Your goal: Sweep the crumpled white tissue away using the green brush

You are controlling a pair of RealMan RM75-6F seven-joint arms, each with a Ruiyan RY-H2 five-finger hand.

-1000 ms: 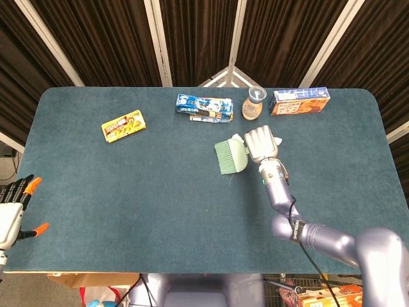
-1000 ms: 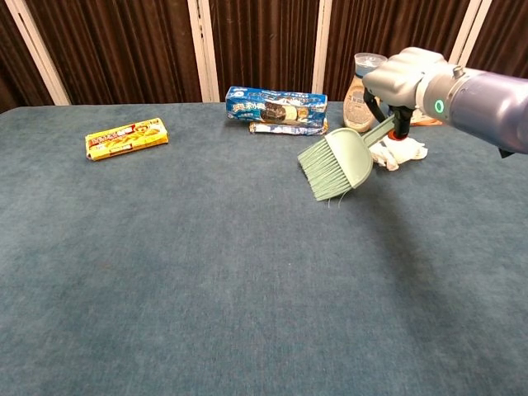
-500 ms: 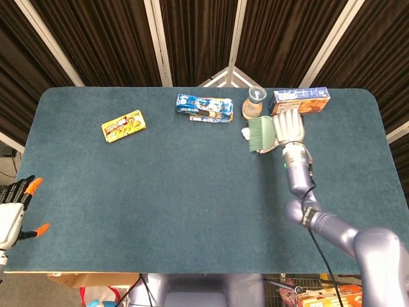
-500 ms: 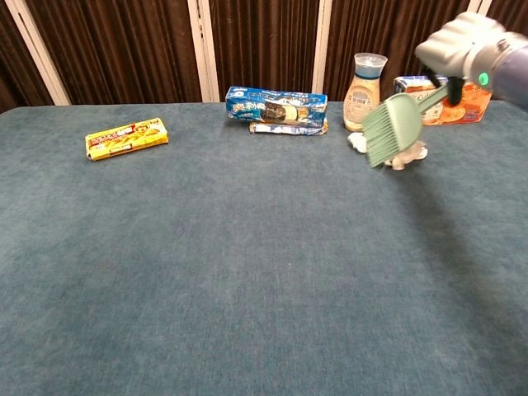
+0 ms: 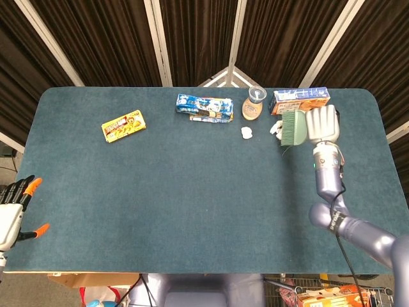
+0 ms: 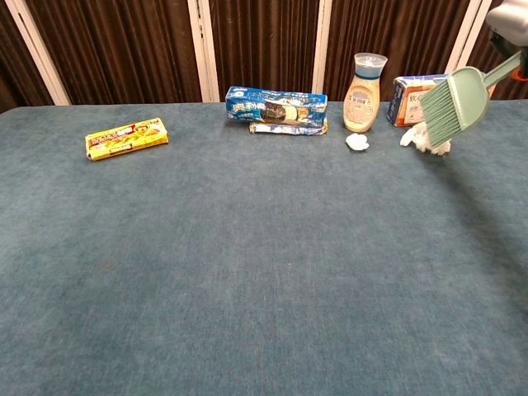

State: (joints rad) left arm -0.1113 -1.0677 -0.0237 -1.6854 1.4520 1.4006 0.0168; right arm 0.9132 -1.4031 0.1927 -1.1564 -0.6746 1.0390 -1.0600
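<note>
A: Now, nearest the robot, the left hand is sitting off the near left corner of the table, fingers spread and holding nothing.

B: And the right hand?

A: It is gripping the handle of the green brush, fingers wrapped round it. The brush head is hanging in the air, bristles pointing down and to the left in the chest view.

B: Where is the tissue lying relative to those fingers?

A: The crumpled white tissue is resting on the table just below and behind the bristle tips, beside the brush and clear of the fingers. A second small white scrap is lying well to its left, in front of the bottle.

B: Containers?

A: The capped bottle is standing upright at the far edge, showing tan contents. The orange carton is sitting closed just right of it. Further left, the blue cookie packs are lying sealed, and the yellow snack box is lying flat, well apart.
</note>
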